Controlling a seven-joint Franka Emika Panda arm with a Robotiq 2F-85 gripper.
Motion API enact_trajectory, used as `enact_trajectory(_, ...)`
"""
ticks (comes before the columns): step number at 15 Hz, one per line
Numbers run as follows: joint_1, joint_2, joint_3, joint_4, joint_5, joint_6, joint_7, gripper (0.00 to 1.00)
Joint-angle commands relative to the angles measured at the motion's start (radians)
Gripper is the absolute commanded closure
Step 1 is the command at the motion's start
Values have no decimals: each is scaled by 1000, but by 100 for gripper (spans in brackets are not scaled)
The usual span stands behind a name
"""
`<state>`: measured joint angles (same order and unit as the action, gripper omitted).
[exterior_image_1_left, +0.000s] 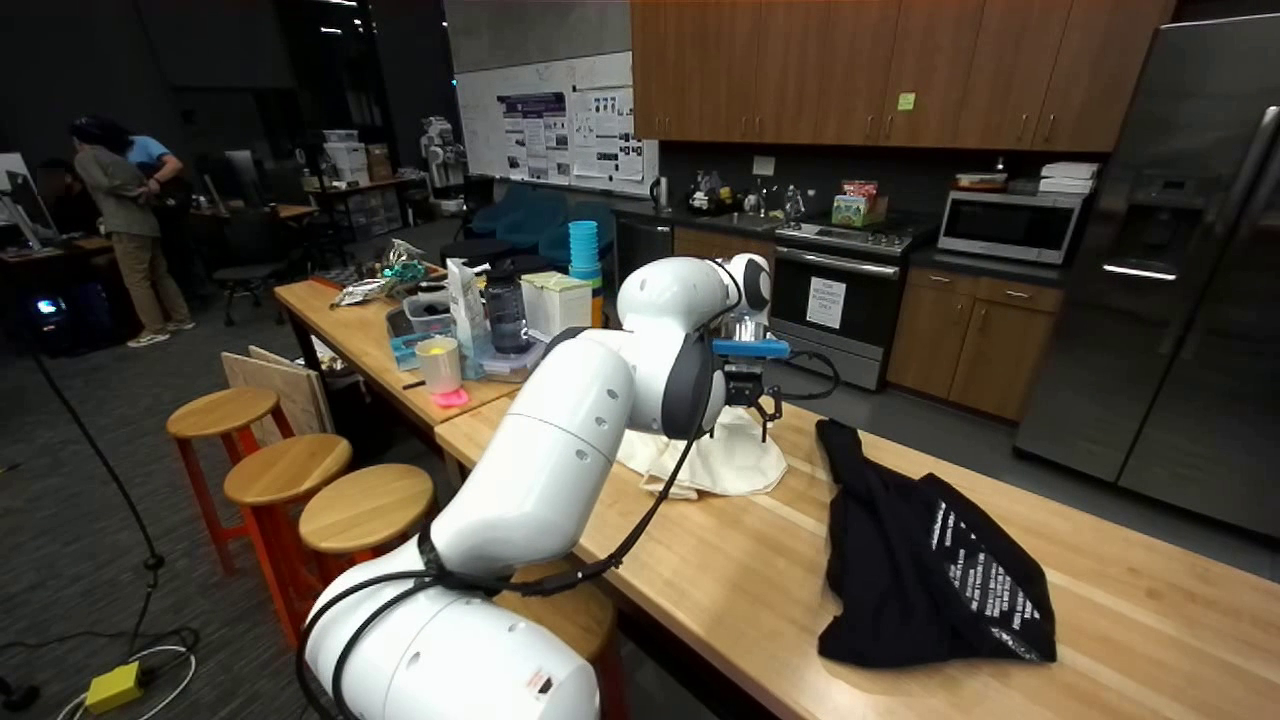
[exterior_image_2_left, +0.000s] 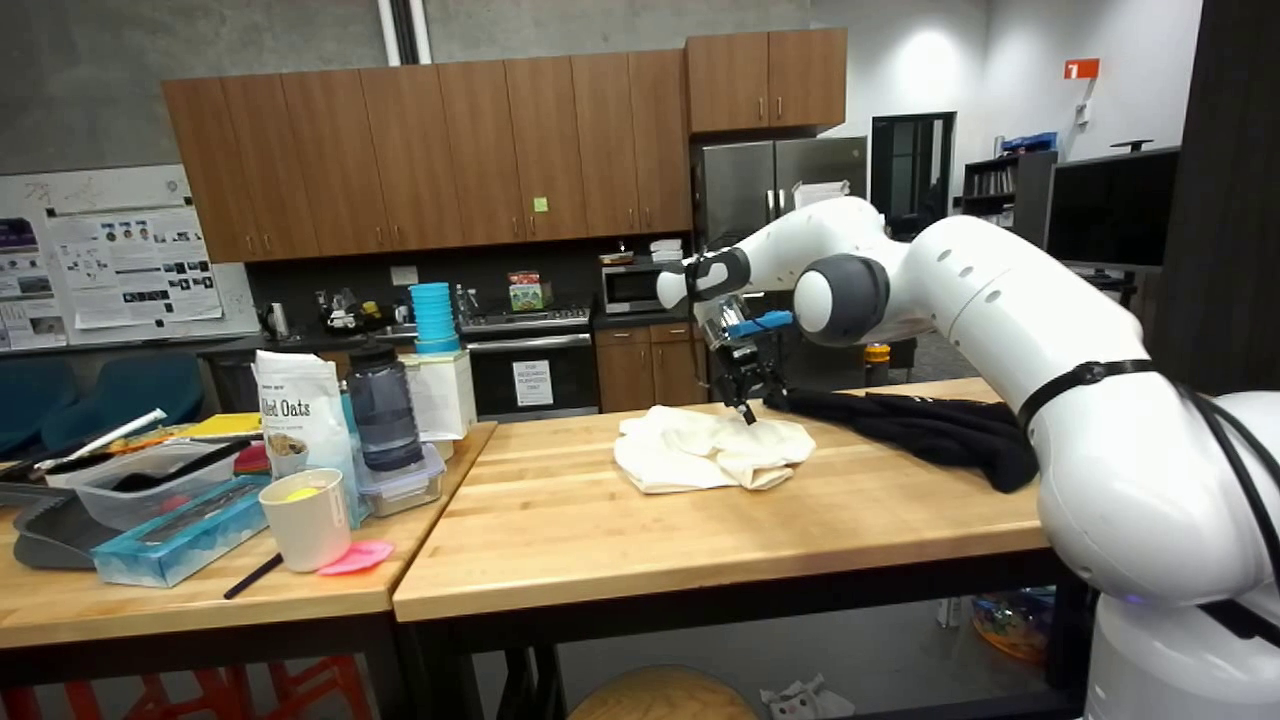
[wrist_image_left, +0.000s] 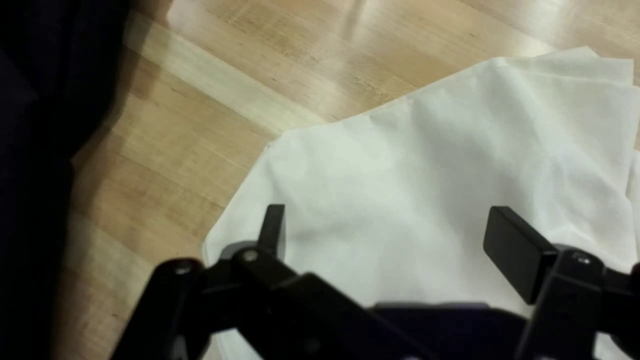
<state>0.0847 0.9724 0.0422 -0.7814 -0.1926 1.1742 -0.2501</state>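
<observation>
The table (exterior_image_2_left: 560, 550) bears pale cloth (exterior_image_2_left: 690, 450) and black clothing (exterior_image_1_left: 900, 570).

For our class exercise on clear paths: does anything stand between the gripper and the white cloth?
Nothing visible does: the open gripper is over the white cloth, and the black garment lies off to one side.
</observation>
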Motion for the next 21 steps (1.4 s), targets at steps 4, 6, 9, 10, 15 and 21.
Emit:
enact_trajectory(4,-6,36,0,15,0,-26,-1,0)
enact_trajectory(6,-7,40,0,21,0,-30,-1,0)
enact_trajectory(9,-7,41,0,28,0,-34,-1,0)
enact_trajectory(10,-7,41,0,30,0,-35,-1,0)
enact_trajectory(15,-7,43,0,33,0,-36,-1,0)
enact_trajectory(21,-7,44,0,35,0,-37,-2,0)
